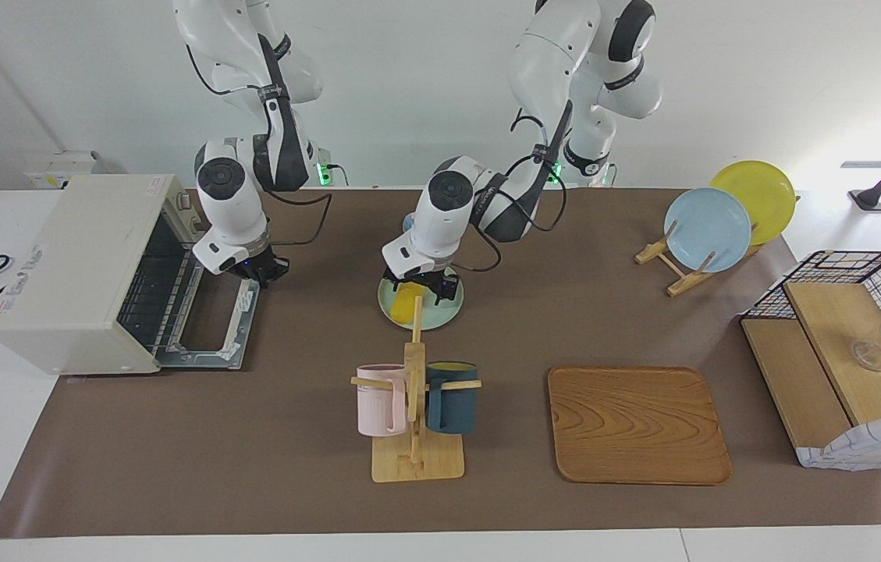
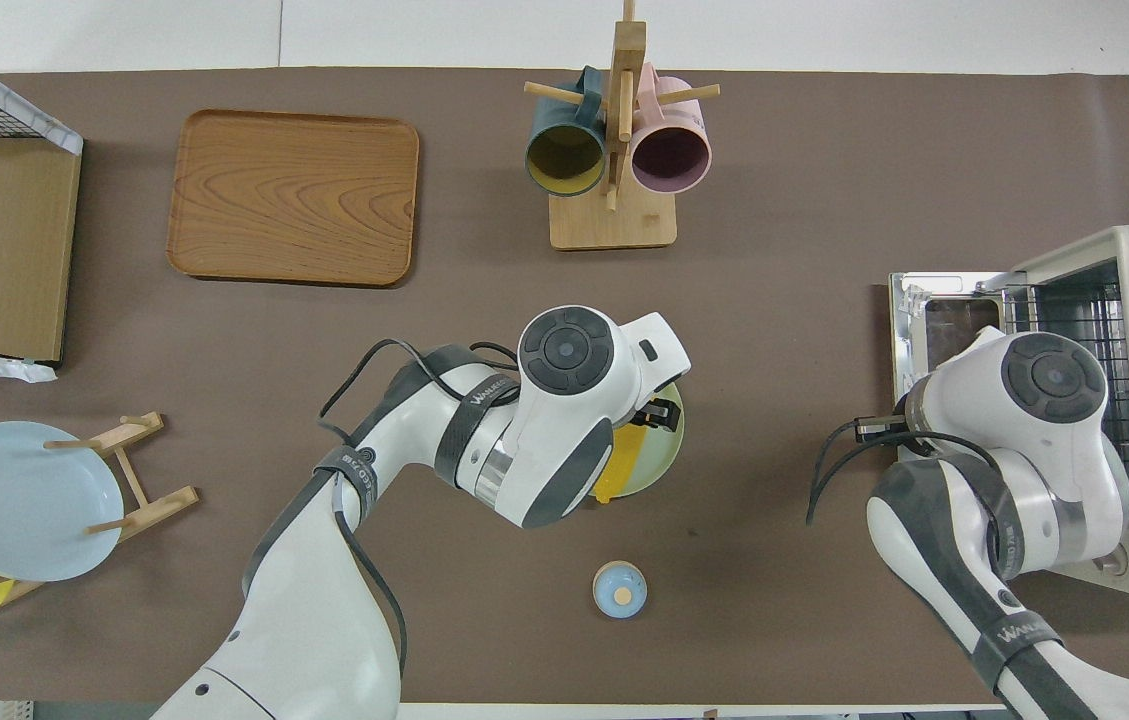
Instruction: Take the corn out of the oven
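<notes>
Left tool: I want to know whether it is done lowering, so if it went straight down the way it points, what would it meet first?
The left tool points down over the pale green plate. The corn lying there would likely come first; they may already touch.

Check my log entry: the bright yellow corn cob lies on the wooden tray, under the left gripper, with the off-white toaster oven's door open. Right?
Not quite. In the facing view the bright yellow corn cob lies on the pale green round plate, not the wooden tray. It is under the left gripper, and the off-white toaster oven's door is open.
</notes>
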Controlling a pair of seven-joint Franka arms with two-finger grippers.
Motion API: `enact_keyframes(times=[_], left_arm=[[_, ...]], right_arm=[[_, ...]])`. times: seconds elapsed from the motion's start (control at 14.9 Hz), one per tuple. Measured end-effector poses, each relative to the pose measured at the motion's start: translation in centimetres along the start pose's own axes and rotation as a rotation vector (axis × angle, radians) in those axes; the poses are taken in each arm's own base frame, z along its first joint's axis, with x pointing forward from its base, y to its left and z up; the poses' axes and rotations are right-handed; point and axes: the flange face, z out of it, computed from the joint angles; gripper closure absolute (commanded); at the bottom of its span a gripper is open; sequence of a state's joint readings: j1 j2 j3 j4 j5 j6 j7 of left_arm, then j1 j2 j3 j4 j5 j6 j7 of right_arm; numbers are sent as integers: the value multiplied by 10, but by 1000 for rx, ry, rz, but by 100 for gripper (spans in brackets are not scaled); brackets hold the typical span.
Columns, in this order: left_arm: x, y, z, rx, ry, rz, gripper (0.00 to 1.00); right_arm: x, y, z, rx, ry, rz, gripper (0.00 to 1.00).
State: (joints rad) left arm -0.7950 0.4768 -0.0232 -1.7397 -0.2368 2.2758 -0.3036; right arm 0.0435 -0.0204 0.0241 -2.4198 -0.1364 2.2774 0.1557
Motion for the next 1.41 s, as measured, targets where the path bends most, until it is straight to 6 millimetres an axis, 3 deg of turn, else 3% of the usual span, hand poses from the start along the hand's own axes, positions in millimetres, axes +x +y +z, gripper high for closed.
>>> enact_keyframes(times=[0.13,0.2,0.34,0.61,1.01,1.21,1.41], left_arm=[[-2,2,2,-1,5,1,0],[-2,3,3,0,6,-1,5],[-2,2,3,0,8,-6,31],[0,-1,2,1,16,-13,97],[10,-20,-9,5,15,-45,100],[28,-50,-61,2,-6,-95,100],[41,-102,-125,35,19,-148,100]], right_arm=[[0,0,-1,-4,-1,-6,100],[1,-1,-2,-14,-6,-16,100],[4,-6,-15,-51,-33,-46,100],[14,6,-69,-119,-49,-104,100],[12,57,-125,-161,-73,-168,100],[13,94,-142,-178,-66,-185,100],[11,110,-150,-187,-56,-202,100]])
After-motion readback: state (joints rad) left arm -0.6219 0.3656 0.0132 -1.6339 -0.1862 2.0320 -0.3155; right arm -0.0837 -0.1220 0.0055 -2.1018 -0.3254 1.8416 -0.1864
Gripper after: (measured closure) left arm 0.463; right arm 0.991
